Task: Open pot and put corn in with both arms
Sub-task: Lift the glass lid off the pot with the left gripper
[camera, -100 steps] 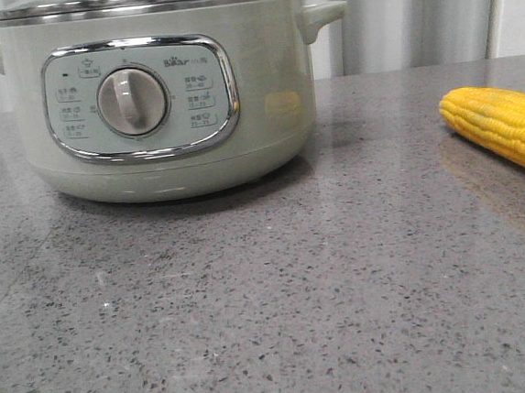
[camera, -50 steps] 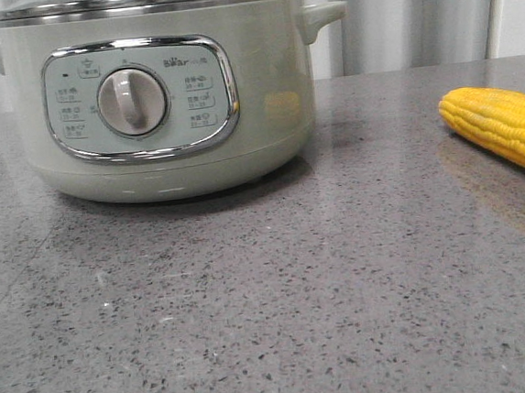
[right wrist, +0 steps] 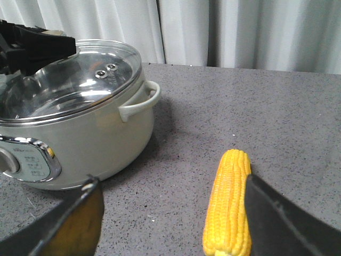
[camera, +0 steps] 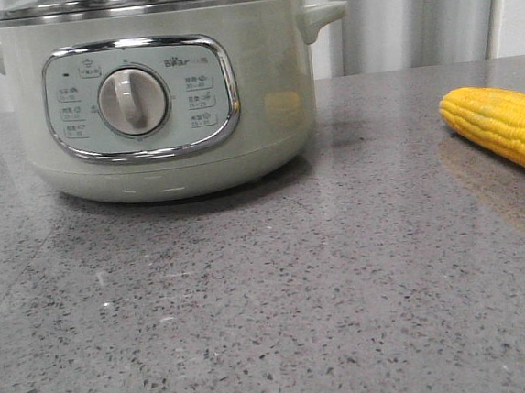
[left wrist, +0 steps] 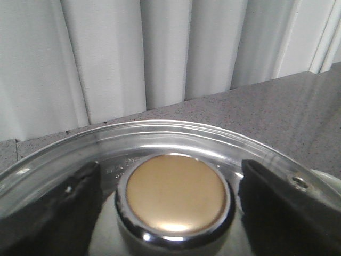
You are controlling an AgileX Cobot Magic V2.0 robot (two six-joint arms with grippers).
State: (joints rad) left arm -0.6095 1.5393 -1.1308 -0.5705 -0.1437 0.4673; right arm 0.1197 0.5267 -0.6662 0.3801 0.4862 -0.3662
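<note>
the pot [camera: 157, 95] stands on the grey speckled table [camera: 280, 296], at the left of the front view, its chrome-framed panel and grey dial [camera: 132, 101] facing the camera. one side handle [camera: 322, 16] juts out toward the corn's side, and the steel rim runs round the top. a glass lid [right wrist: 64, 85] sits shut on the pot, with two small vent holes near its edge on the handle side.

the left claw [left wrist: 173, 205] hangs right over the lid, its two dark fingers [left wrist: 50, 213] apart on either side of the gold, chrome-ringed knob [left wrist: 175, 194]. the knob lies between them with a gap on each side, so nothing is clamped. in the right wrist view a dark part of the left arm [right wrist: 32, 42] shows above the far side of the lid.

the corn [camera: 500, 125] lies flat on the table, well to the right of the pot and apart from it, its yellow glow mirrored faintly on the pot's wall. pale curtains [camera: 412, 13] hang behind the table.

the right claw [right wrist: 170, 224] hangs low near the corn with its fingers [right wrist: 74, 224] spread wide; the cob [right wrist: 228, 205] lies between them, close beside the finger farther from the pot. whether that finger touches it i cannot tell. nothing is gripped.
</note>
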